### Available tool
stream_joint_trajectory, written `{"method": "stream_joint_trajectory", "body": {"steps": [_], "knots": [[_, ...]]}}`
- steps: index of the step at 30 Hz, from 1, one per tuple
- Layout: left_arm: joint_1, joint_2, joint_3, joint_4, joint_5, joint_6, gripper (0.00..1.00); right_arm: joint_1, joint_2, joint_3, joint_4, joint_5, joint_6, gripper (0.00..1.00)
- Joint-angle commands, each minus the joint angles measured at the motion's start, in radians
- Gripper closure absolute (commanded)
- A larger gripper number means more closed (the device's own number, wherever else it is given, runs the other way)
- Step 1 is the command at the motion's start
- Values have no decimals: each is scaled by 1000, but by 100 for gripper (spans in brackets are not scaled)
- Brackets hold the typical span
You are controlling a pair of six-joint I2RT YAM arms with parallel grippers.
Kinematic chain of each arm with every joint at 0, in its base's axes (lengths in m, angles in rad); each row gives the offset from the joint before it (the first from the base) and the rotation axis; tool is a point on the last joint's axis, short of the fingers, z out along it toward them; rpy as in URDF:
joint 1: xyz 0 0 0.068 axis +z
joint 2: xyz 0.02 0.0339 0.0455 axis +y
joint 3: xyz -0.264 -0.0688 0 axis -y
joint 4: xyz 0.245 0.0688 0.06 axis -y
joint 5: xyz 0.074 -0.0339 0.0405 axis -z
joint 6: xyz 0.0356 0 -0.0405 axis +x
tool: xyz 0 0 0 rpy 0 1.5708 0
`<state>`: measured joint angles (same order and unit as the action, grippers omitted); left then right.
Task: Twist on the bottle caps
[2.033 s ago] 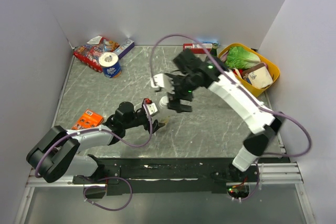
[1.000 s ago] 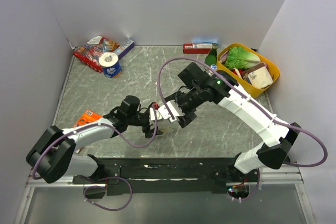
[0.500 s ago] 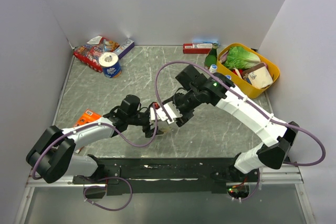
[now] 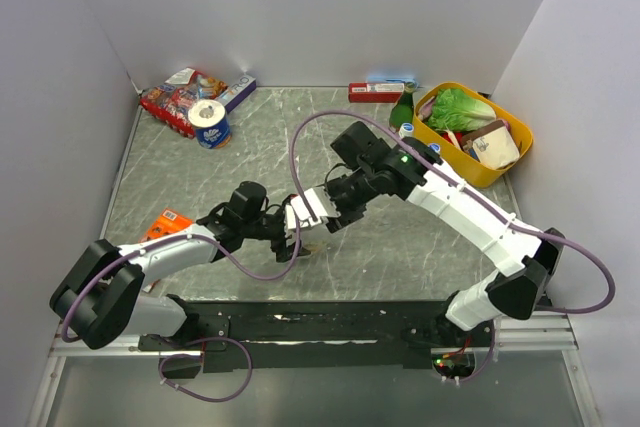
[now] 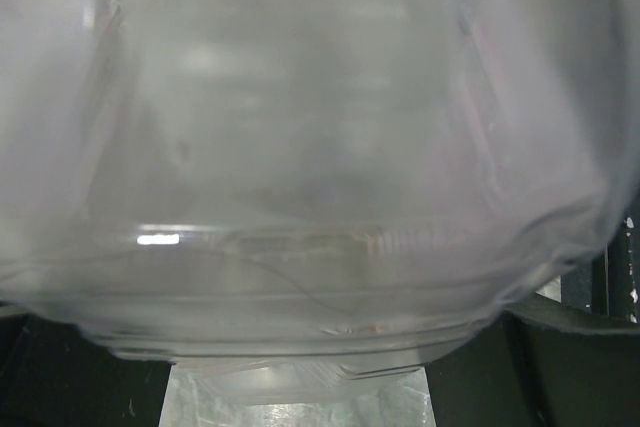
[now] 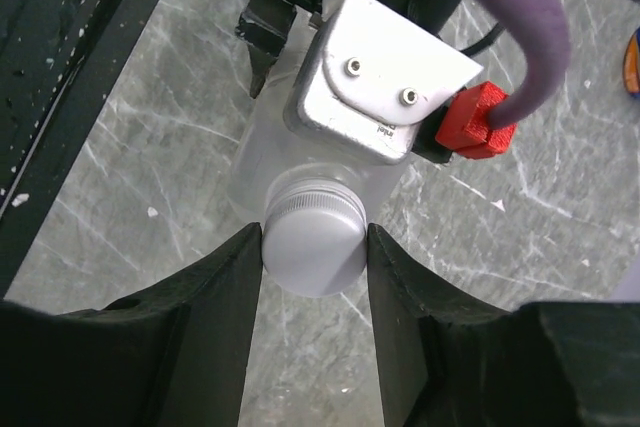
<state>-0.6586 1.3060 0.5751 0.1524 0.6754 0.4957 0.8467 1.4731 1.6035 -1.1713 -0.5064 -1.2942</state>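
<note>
From the right wrist camera I see the right gripper (image 6: 314,237) with its jaws pinching the white cap (image 6: 313,255): one finger (image 6: 220,297) presses each side of it. The cap sits on the neck of a clear bottle (image 6: 262,172). Whether it is threaded on or only resting there, I cannot tell.

The left gripper (image 4: 290,230) has the bottle's body between its jaws and is closed on it. In its own wrist camera the clear wall of the bottle fills nearly the whole picture, too close to make out anything inside. From overhead, the two grippers meet over the near middle of the tabletop (image 4: 200,177), with the bottle between them.

At the far right a yellow bin (image 4: 490,175) holds a lettuce (image 4: 460,107) and a pale box (image 4: 495,145), with other items under them that I cannot identify. A green bottle (image 4: 402,110) stands just beside the bin's left rim, and a blue cap (image 4: 407,129) lies near its base. A paper roll (image 4: 210,123) stands at the back left, well apart from the grippers.
</note>
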Motion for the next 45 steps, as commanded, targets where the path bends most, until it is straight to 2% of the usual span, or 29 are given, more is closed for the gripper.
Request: {"method": "stream_joint_trajectory", "body": {"steps": [1, 6, 16, 19, 24, 27, 28, 31, 33, 34, 35, 37, 41, 45], "knots": [[2, -40, -1, 160, 6, -43, 99, -6, 26, 21, 27, -9, 122, 55], [-1, -47, -14, 229, -52, -129, 99, -24, 46, 22, 59, 17, 278, 57], [-10, -24, 12, 295, -282, -239, 99, -26, 176, 142, 38, 104, 668, 63], [-10, -13, 14, 299, -312, -266, 99, -26, 194, 157, 30, 101, 740, 63], [-12, -7, 2, 309, -343, -263, 99, -28, 207, 174, 15, 108, 748, 62], [-10, -4, -4, 293, -324, -252, 99, -28, 208, 200, 12, 134, 731, 46], [-10, -2, -4, 285, -318, -249, 99, -28, 210, 238, -5, 155, 716, 36], [-12, 10, -3, 256, -289, -240, 99, -44, 213, 336, -30, 181, 710, 20], [-12, 16, -3, 242, -277, -226, 99, -69, 220, 396, -111, 180, 696, 16], [-12, 21, -1, 230, -266, -224, 99, -77, 219, 432, -141, 178, 679, 4], [-10, 24, 0, 225, -260, -218, 99, -84, 214, 440, -189, 186, 668, 1], [-12, 21, 6, 211, -243, -210, 99, -112, 182, 415, -220, 195, 636, 1], [-10, 3, 14, 179, -177, -175, 99, -175, 64, 291, -162, 149, 495, 1], [-10, -36, 22, 147, -80, -128, 99, -175, -83, 121, -9, 19, 231, 1]]}}
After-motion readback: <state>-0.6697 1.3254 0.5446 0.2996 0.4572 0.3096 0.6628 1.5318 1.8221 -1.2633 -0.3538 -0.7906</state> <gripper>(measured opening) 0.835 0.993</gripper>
